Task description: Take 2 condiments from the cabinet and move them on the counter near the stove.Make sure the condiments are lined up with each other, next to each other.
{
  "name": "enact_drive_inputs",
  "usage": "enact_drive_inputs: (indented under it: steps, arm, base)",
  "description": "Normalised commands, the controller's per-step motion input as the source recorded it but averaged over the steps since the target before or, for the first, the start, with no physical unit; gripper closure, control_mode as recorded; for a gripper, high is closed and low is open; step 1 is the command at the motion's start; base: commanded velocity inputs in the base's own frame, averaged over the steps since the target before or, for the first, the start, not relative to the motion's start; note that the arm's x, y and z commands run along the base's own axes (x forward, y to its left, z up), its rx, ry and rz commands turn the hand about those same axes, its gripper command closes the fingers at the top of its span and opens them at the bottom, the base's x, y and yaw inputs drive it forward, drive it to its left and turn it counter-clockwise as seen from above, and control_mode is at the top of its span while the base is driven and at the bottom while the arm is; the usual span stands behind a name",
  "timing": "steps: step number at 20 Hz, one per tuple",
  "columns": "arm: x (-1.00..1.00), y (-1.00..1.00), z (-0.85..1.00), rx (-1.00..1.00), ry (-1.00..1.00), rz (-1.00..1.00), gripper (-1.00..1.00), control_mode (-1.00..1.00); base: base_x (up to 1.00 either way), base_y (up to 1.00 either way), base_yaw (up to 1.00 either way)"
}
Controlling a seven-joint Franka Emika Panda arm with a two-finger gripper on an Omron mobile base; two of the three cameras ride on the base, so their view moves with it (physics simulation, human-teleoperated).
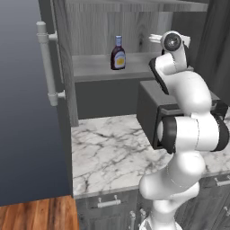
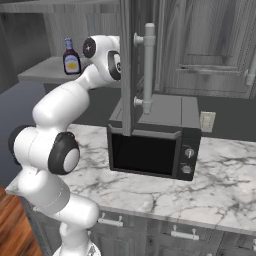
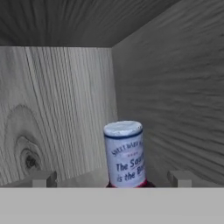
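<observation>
Grey cabinet [image 1: 96,27] walls are framing the spread gripper [image 3: 111,178] nearing a white-labelled condiment [image 3: 125,154] — probably light, rigid, slippery — best grasped mid-body.

A black microwave [image 2: 155,145] sits on the marble countertop [image 2: 220,185] (wood floor [image 1: 36,215] below).

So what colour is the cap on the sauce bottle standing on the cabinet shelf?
Blue, on the sauce bottle; the left base view shows it best.
</observation>
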Motion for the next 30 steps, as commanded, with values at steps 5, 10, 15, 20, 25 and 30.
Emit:
enact_drive_inputs:
  steps: [5, 10, 15, 20, 25, 30]
  arm:
    - [0.08, -0.03, 0.0, 0.0, 0.0, 0.0, -1.0, -1.0]
    - [0.04, -0.07, 0.0, 0.0, 0.0, 0.0, -1.0, -1.0]
    - [0.01, -0.07, 0.0, 0.0, 0.0, 0.0, -1.0, -1.0]
    - [0.01, -0.04, 0.0, 0.0, 0.0, 0.0, -1.0, -1.0]
    - [0.0, -0.04, 0.0, 0.0, 0.0, 0.0, -1.0, -1.0]
    - [0.01, -0.01, 0.0, 0.0, 0.0, 0.0, -1.0, -1.0]
  base:
    - [0.0, 0.0, 0.0]
    - [0.0, 0.0, 0.0]
    - [0.0, 0.0, 0.0]
    - [0.0, 0.0, 0.0]
    - [0.0, 0.0, 0.0]
    - [0.0, 0.0, 0.0]
